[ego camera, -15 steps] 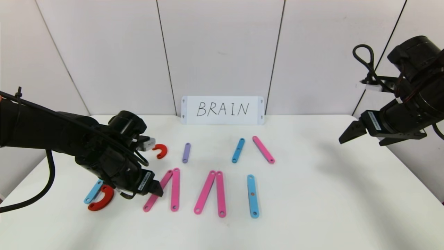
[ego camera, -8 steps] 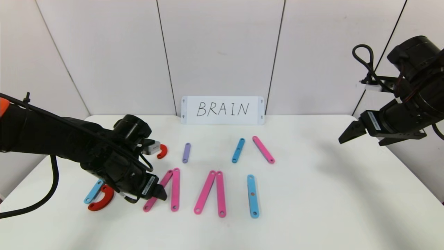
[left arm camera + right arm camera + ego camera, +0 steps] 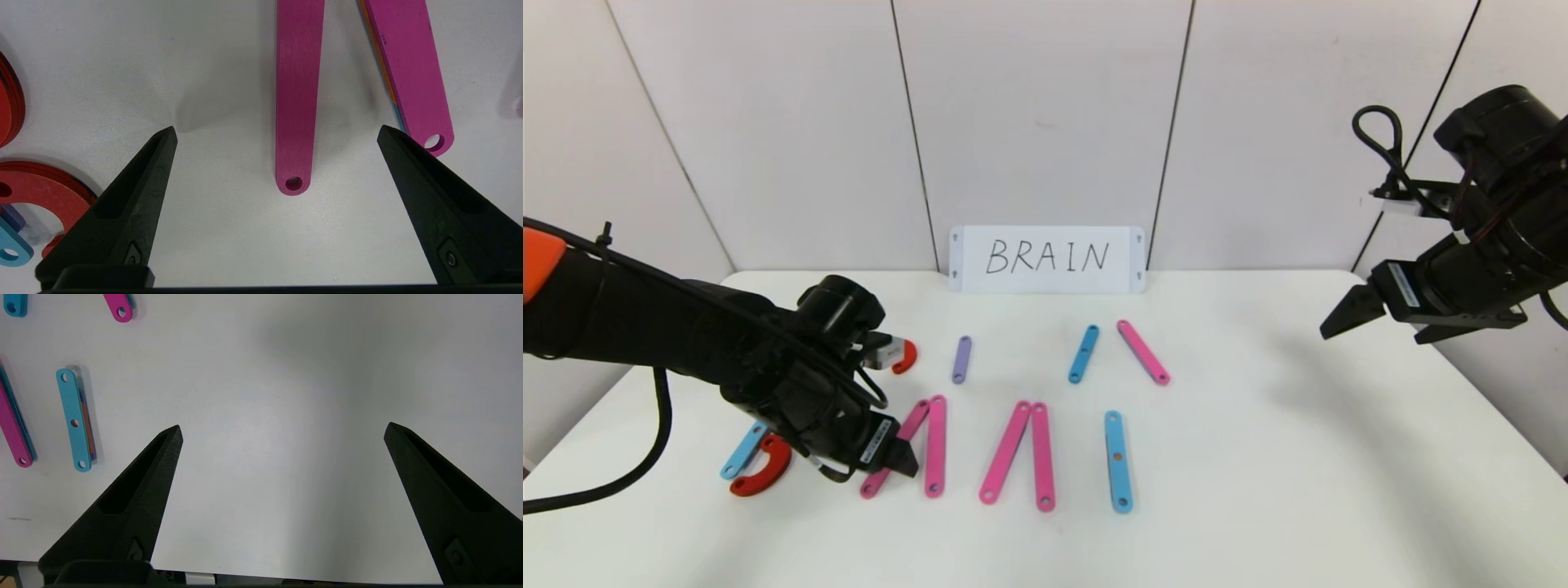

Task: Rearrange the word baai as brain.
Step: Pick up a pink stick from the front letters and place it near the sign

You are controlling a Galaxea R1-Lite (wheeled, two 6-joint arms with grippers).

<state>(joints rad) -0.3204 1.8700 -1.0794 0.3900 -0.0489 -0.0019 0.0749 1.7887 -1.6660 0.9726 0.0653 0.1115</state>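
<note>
The word baai lies on the table as flat strips: a pink pair (image 3: 935, 445), a second pink pair (image 3: 1025, 453), a light-blue strip (image 3: 1118, 461), and at the left a red curve (image 3: 764, 467) beside a blue strip (image 3: 739, 452). My left gripper (image 3: 894, 457) hovers open over the slanted pink strip (image 3: 295, 102), whose holed end lies between the fingers, untouched. The upright pink strip (image 3: 408, 73) lies just outside one finger. My right gripper (image 3: 1380, 327) hangs open and empty, high at the right (image 3: 282, 430).
Farther back lie a red curve (image 3: 903, 356), a purple strip (image 3: 961, 359), a short blue strip (image 3: 1083, 353) and a pink strip (image 3: 1143, 352). A white card (image 3: 1046, 259) with BRAIN handwritten on it leans on the back wall. Bare table (image 3: 1298, 457) spreads under the right arm.
My left gripper has shifted a little right and toward the table's front, settling over the slanted pink strip's lower part. The right arm has not moved.
</note>
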